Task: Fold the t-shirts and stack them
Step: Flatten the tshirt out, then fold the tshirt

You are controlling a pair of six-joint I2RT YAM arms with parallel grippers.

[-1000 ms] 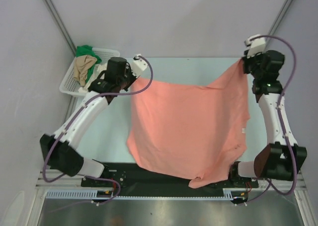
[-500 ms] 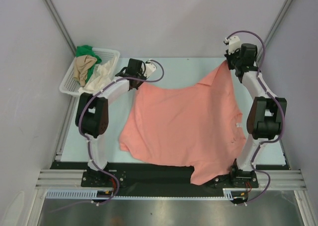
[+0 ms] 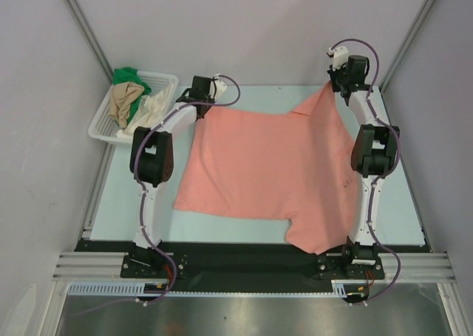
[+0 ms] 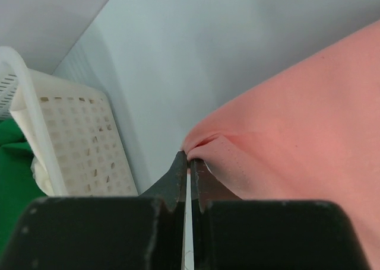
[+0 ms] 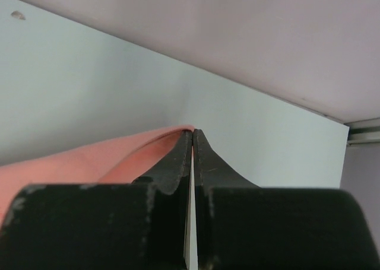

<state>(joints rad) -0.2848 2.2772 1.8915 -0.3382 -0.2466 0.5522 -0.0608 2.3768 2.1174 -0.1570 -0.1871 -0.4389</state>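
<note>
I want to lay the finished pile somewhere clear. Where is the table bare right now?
The table is bare left of the left arm, nearer than the basket; along the far edge beyond the salmon shirt, between the left gripper and right gripper; and right of the right arm. The middle is crowded: the shirt covers it.

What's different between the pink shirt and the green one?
The pink shirt lies spread across the table; the green shirt sits bunched in the basket. The left gripper and right gripper pinch the pink shirt's far corners; neither touches the green shirt. Both are plain cloth.
</note>
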